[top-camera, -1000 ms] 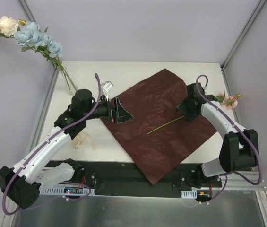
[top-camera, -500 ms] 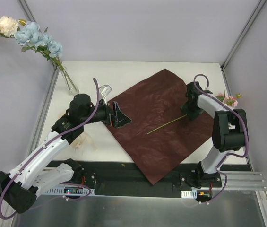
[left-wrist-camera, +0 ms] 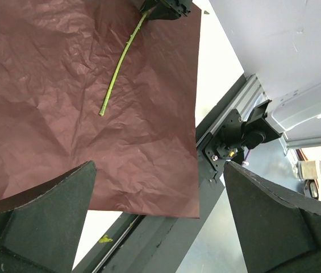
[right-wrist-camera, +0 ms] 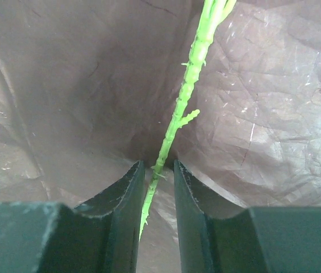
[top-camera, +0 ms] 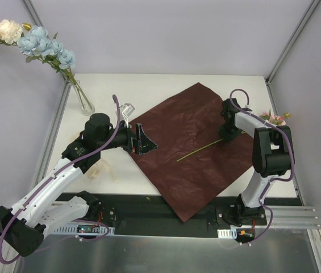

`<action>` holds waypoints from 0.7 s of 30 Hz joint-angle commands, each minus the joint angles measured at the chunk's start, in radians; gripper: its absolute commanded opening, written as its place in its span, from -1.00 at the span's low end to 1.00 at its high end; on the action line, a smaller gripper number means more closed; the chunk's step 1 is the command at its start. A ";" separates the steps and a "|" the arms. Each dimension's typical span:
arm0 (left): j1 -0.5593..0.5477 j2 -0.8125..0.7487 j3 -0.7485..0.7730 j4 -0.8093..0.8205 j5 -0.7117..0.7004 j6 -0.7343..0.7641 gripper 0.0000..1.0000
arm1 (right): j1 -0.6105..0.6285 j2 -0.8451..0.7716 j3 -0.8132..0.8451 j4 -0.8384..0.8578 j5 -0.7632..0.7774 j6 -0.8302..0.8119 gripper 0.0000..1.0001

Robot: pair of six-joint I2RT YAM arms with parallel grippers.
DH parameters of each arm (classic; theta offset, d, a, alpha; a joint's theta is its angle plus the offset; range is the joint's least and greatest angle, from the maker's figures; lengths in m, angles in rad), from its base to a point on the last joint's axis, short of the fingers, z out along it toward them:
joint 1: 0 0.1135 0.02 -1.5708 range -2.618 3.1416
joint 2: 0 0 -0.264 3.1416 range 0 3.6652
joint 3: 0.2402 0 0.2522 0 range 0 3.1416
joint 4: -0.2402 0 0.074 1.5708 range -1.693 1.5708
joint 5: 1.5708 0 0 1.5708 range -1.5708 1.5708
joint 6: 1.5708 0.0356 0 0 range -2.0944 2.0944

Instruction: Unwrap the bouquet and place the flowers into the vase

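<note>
Right gripper (right-wrist-camera: 159, 170) has its jaws nearly closed around the green stem (right-wrist-camera: 191, 74) on dark red wrapping paper (right-wrist-camera: 63, 85), grip uncertain; left gripper (left-wrist-camera: 159, 168) gapes wide, empty.

A white table (top-camera: 149, 88) filled the middle of the enclosure, its top matt and unmarked where it showed. Pale lilac panels closed it in: a back wall (top-camera: 166, 34) on the far side, a left wall (top-camera: 12, 114) and a right wall (top-camera: 313, 85). Silver metal posts rose at the far left corner (top-camera: 35, 12) and the far right corner (top-camera: 294, 42), both leaning outward in the overhead view. A black base strip (top-camera: 160, 207) ran along the near edge of the table. A small yellow-green scrap (top-camera: 148, 198) lay on that strip, left of centre. A grey metal sheet (top-camera: 177, 253) lay nearer still. A silver slotted rail (top-camera: 296, 216) adjoined the strip's right end.
</note>
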 commanded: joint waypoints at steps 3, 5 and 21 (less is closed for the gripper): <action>-0.006 -0.015 0.015 -0.003 -0.009 0.021 0.86 | -0.006 -0.004 0.009 0.008 0.055 0.043 -0.58; -0.006 -0.015 0.015 -0.010 -0.012 0.023 0.87 | -0.004 -0.019 -0.001 0.010 0.068 0.051 -0.80; -0.005 0.056 0.160 -0.036 -0.026 0.009 0.98 | 0.253 -0.564 -0.208 0.419 -0.003 -0.447 -0.99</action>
